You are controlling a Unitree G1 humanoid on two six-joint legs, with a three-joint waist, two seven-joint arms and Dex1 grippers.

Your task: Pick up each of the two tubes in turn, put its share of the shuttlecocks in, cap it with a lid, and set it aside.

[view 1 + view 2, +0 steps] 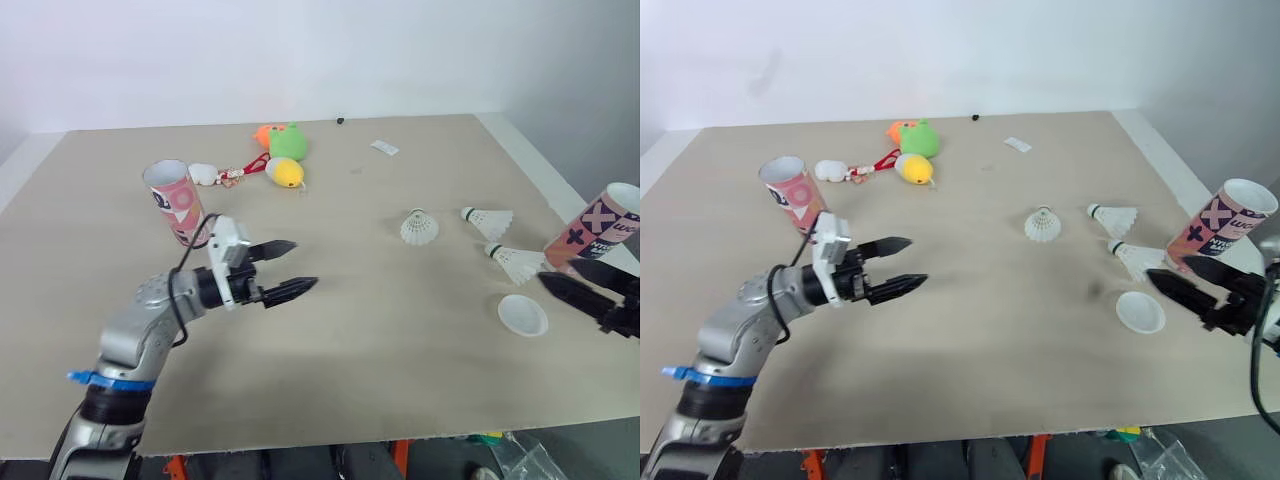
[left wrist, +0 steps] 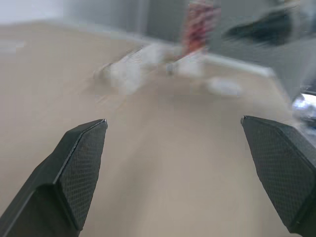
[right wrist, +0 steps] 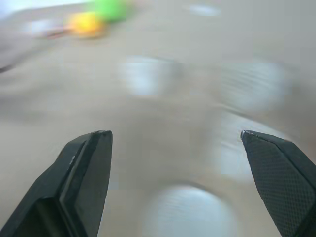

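Observation:
A pink patterned tube (image 1: 175, 201) stands open-topped at the table's left. The second tube (image 1: 597, 228) leans at the right edge. Three white shuttlecocks lie right of centre: one (image 1: 419, 228) upright on its skirt, two more (image 1: 490, 220) (image 1: 515, 263) on their sides near the right tube. A white lid (image 1: 522, 314) rests in front of them. My left gripper (image 1: 305, 264) hovers open right of the pink tube, holding nothing. My right gripper (image 1: 1168, 270) is open just right of the lid, below the leaning tube. The lid (image 3: 190, 210) appears blurred between its fingers (image 3: 84, 173).
Green, orange and yellow plush toys (image 1: 285, 150) with a small white one (image 1: 203, 174) lie at the back, behind the pink tube. A small white slip (image 1: 385, 148) lies at the back centre. The table's right edge (image 1: 545, 170) runs close to the right tube.

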